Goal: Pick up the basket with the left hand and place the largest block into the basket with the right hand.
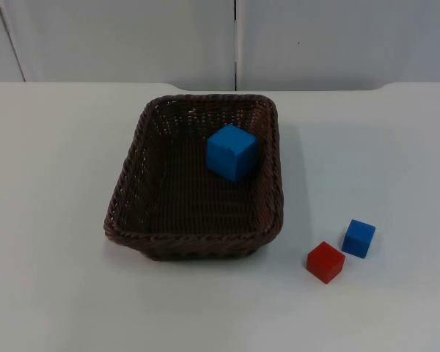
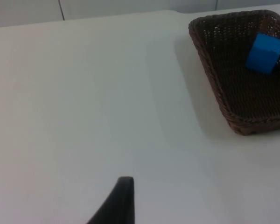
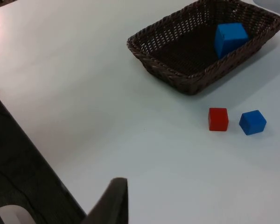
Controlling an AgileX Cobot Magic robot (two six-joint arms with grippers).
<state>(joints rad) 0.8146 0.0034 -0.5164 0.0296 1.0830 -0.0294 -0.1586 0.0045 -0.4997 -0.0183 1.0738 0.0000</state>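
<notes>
one red block, two blue blocks, perhaps one inside one basket.

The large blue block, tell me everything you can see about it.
The large blue block is a plain bright-blue cube with smooth matte faces and slightly rounded edges, clearly bigger than the two small cubes left out on the table. It sits inside the brown wicker basket, on the basket's floor in the far right corner, close against the side wall, turned a little out of line with the walls. Nothing rests on it and no gripper is touching it.
</notes>
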